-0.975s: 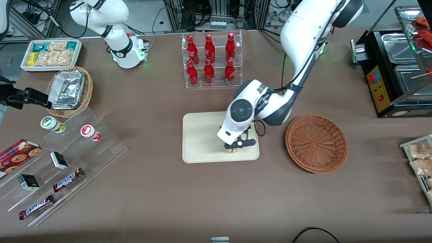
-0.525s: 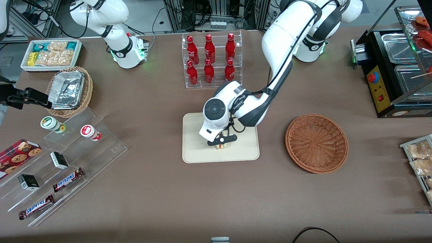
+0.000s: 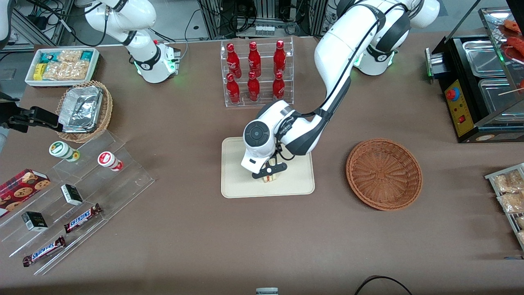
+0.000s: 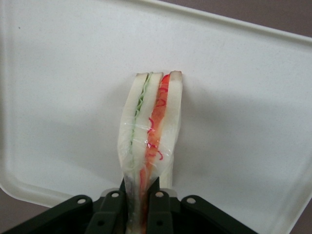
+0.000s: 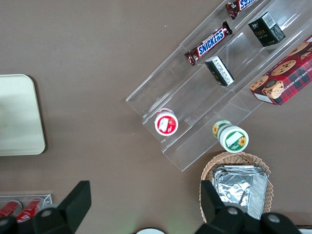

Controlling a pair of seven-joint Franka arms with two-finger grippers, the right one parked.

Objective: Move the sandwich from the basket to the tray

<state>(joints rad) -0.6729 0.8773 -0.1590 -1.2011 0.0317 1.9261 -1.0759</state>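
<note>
My left gripper point(image 3: 269, 175) is over the cream-beige tray point(image 3: 236, 187), shut on the sandwich point(image 3: 269, 178). In the left wrist view the sandwich point(image 4: 152, 126) is a pale wedge with green and red-orange filling, pinched between the black fingers point(image 4: 161, 207) of the gripper point(image 4: 141, 200), with the tray's surface point(image 4: 63, 97) right under it. I cannot tell whether its tip touches the tray. The reddish-brown wicker basket point(image 3: 384, 173) is empty and lies beside the tray, toward the working arm's end of the table.
An acrylic rack of red bottles point(image 3: 256, 73) stands farther from the front camera than the tray. Acrylic steps with snack bars, boxes and cups point(image 3: 77, 192), a tan basket with foil containers point(image 3: 84, 110) and a white snack bin point(image 3: 62, 66) lie toward the parked arm's end.
My gripper carried the sandwich from the tray's edge nearest the basket toward the tray's middle, then settled slightly lower. The basket has not moved.
</note>
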